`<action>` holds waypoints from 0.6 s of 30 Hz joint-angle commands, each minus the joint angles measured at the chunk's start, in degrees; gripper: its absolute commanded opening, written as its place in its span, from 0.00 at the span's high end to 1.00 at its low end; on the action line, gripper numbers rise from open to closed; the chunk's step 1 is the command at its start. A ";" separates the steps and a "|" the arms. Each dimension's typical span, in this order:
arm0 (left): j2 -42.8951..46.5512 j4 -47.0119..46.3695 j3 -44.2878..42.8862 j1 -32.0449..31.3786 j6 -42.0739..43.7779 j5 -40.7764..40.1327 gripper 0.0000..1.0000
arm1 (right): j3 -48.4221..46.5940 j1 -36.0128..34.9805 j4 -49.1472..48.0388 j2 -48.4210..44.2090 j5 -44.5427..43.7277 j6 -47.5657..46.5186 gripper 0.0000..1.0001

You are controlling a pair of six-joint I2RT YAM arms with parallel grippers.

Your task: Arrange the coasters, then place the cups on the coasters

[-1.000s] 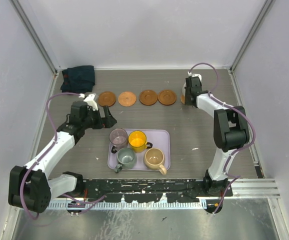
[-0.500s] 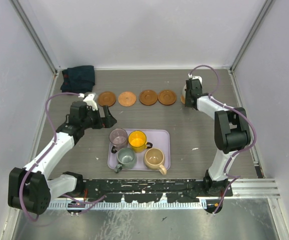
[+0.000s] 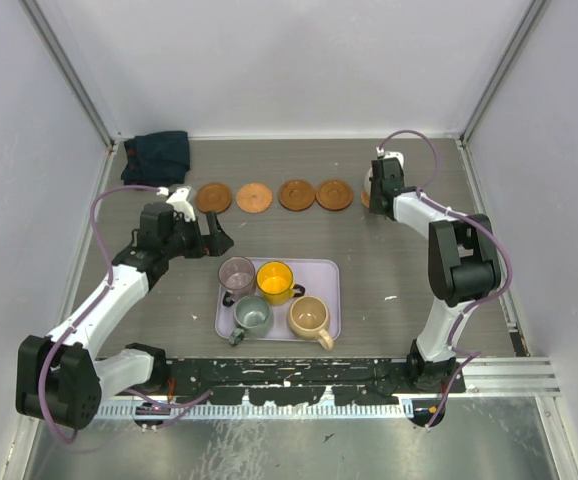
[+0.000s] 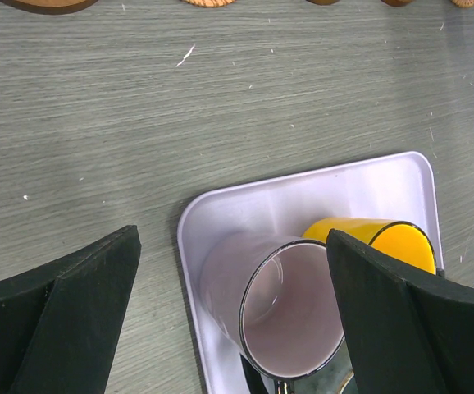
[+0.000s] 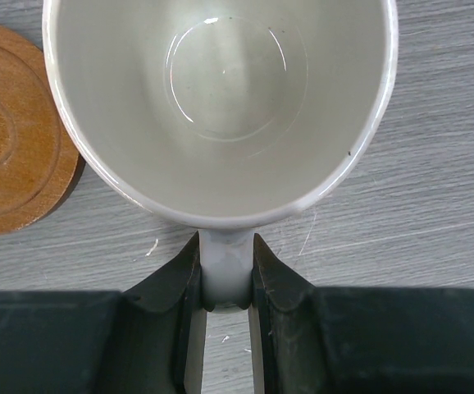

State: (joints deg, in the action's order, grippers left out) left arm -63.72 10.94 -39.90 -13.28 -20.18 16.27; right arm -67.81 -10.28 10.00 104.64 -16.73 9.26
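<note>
My right gripper (image 5: 225, 279): pinching handle of white cup (image 5: 221, 107) | my left gripper (image 4: 230, 254): jaws wide apart, facing tray (image 4: 245, 197)

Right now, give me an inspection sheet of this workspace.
Surface: grey wood-grain table.
Job's things: four coasters in a row, fifth coaster under the white cup; mauve cup, yellow cup, grey-green cup, tan cup on lavender tray.
Clutter: dark cloth, far left corner.
End effectors: left end effector open, empty; right end effector shut on white cup's handle.
Cables: purple cables along both arms.
Surroundings: pale enclosure walls.
</note>
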 commanded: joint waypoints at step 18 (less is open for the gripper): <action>0.88 -2.86 -0.09 -0.25 0.28 0.17 0.02 | 1.49 0.18 -8.84 1.13 -1.09 2.53 0.99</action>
State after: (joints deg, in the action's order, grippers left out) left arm -63.72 10.94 -39.90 -13.28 -20.16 16.27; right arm -66.46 -10.28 6.02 107.00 -16.69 10.48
